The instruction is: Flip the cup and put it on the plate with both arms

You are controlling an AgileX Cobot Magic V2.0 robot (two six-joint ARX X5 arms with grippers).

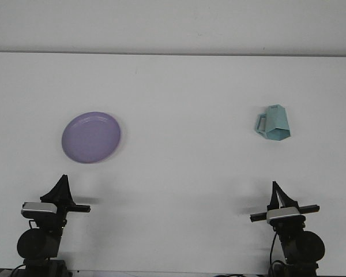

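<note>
A round purple plate [91,137] lies flat on the white table, left of centre. A teal faceted cup [274,123] rests tipped over on the right side of the table, its handle pointing left. My left gripper [63,178] sits low at the near left edge, below the plate and well short of it, fingers together and holding nothing. At the near right edge my right gripper [274,184] is below the cup, about a hand's length short of it, and is also shut and empty.
The white table [179,92] runs back to a pale wall at the top of the view. Both arm bases stand at the bottom corners, each with a wrist camera bar sticking out sideways.
</note>
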